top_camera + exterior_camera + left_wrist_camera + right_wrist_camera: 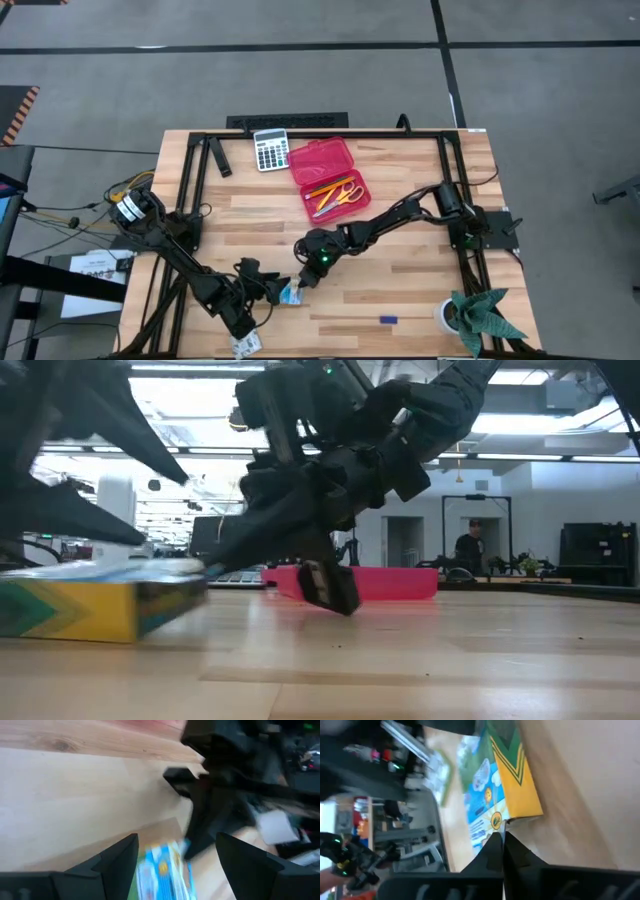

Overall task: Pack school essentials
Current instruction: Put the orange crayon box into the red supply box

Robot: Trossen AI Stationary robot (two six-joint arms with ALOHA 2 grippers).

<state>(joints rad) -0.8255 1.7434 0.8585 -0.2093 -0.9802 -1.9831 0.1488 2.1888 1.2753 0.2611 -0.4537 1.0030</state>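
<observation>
Wooden slats make up the desk [400, 290], with a red case [327, 175] lying open near its far edge, scissors [345, 194] and pencils [322, 190] inside, a grey calculator [270, 150] beside it. Near the front, a printed packet [291, 293] lies flat between the left gripper [268, 290], fingers [117, 857] spread around it, and the right gripper [306, 280], fingers pressed together at its edge. 1 blue piece [387, 320] lies apart.

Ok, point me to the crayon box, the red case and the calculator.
crayon box [512, 780]: right wrist view, on its yellow-and-green end.
red case [322, 160]: high view, on the open lid.
calculator [270, 151]: high view, on the keypad.
</observation>
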